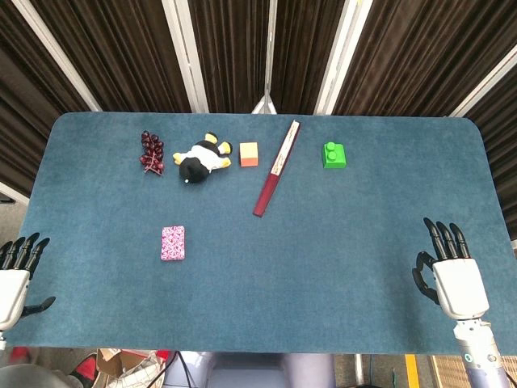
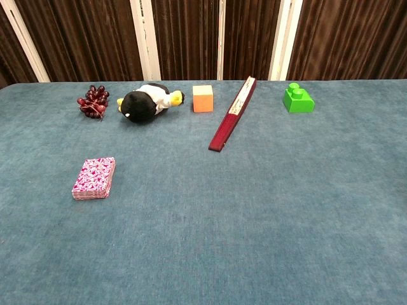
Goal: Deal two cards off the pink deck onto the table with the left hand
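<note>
**Pink deck untouched, both hands at the near edge**

While the pink deck [image 1: 173, 242] lies flat and squared on the blue table [image 1: 347, 242], neither hand touches it. Taking the table's centre as the dial in the head view, the deck sits at about nine o'clock, well apart from everything else. The left hand [image 1: 16, 279] rests at the near left corner, roughly eight o'clock and further out than the deck, with dark fingers extended, slightly apart and holding nothing. The right hand [image 1: 452, 275] sits at about four o'clock near the right edge, three fingers nearly straight, index finger and thumb curled towards each other, empty as well. The chest view shows neither hand.

Along the far side runs a row of things: a bunch of dark red grapes [image 1: 151, 152] at ten o'clock, a black and white plush penguin [image 1: 200, 158] just beside it, an orange cube [image 1: 249, 153] near twelve, a closed dark red folding fan [image 1: 276, 168] lying aslant, and a green building block [image 1: 334, 154] at one o'clock.
</note>
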Available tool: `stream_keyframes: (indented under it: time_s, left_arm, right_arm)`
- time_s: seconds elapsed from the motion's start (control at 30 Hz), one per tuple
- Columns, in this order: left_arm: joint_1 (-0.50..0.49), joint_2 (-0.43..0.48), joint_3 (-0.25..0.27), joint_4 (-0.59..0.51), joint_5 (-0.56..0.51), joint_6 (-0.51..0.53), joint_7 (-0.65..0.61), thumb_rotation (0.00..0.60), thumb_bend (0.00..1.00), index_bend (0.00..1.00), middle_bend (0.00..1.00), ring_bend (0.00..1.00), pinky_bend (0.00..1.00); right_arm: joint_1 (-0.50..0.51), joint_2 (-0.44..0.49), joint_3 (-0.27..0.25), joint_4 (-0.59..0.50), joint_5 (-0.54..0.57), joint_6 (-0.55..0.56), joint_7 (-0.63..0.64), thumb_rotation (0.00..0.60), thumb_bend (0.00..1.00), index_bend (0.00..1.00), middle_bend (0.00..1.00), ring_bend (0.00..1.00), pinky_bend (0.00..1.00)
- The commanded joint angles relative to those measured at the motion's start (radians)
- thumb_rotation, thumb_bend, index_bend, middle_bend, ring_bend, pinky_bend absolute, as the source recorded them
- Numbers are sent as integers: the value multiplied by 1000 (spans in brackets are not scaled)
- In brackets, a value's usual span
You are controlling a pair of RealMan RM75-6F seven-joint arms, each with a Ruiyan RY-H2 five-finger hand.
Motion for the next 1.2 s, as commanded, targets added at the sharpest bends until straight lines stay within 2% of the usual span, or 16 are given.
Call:
stream_keyframes:
  time_s: [0.03, 0.3, 0.33, 0.37, 0.4, 0.47, 0.5, 0.6, 0.7, 0.83, 0.97, 1.2]
  left_arm:
    - [0, 1, -1, 2, -4, -2, -2, 600, 8, 0, 0, 0, 0]
    - [-7, 4, -4, -7, -5, -8, 23, 600, 8, 0, 0, 0, 2]
    - [-12, 1, -12, -8, -2, -2, 42, 600, 8, 0, 5, 5, 28]
    - [-15, -2, -16, -9, -2, 1, 54, 600, 8, 0, 49, 48, 109]
    - [-23, -7, -25, -9, 4, 4, 71, 600, 8, 0, 105, 107, 200]
    - [-45, -13, -40, -21, -2, -15, 88, 600, 8, 0, 381, 392, 545]
    - [-59, -12, -48, -34, -16, -37, 99, 600, 8, 0, 524, 529, 676]
    - [-104, -8, -78, -88, -95, -111, 138, 600, 32, 14, 767, 739, 849]
    - [-172, -18, -119, -149, -232, -222, 181, 600, 99, 66, 903, 857, 956]
    - [-246, -36, -153, -182, -393, -305, 273, 600, 144, 85, 942, 890, 984]
    - [-307, -64, -173, -194, -518, -343, 347, 600, 161, 90, 950, 897, 988]
    - [-425, -151, -193, -177, -709, -348, 485, 600, 256, 183, 959, 909, 994]
  right_arm:
    - [0, -1, 0, -1, 0, 0, -2, 600, 488, 0, 0, 0, 36]
    - [1, 1, -2, -5, 0, -4, 0, 600, 489, 0, 0, 0, 36]
    - [2, 1, -2, -6, 0, -4, 2, 600, 489, 0, 0, 0, 36]
    - [2, 2, -1, -6, 0, -3, 3, 600, 489, 0, 0, 0, 36]
    - [1, 2, -2, -6, -2, -2, 5, 600, 489, 0, 0, 0, 36]
    - [2, 1, -3, -5, -3, -4, 9, 600, 489, 0, 0, 0, 36]
    - [3, 1, -4, -4, -4, -5, 10, 600, 489, 0, 0, 0, 36]
    - [6, 2, -4, -4, -6, -9, 13, 600, 489, 0, 0, 0, 36]
    - [8, 3, -3, -6, -2, -14, 18, 600, 489, 0, 0, 0, 36]
    - [11, 2, -3, -9, -3, -17, 18, 600, 489, 0, 0, 0, 36]
    - [13, 0, -4, -8, -6, -19, 18, 600, 489, 0, 0, 0, 36]
    - [15, 0, -5, -9, -6, -22, 29, 600, 489, 0, 0, 0, 36]
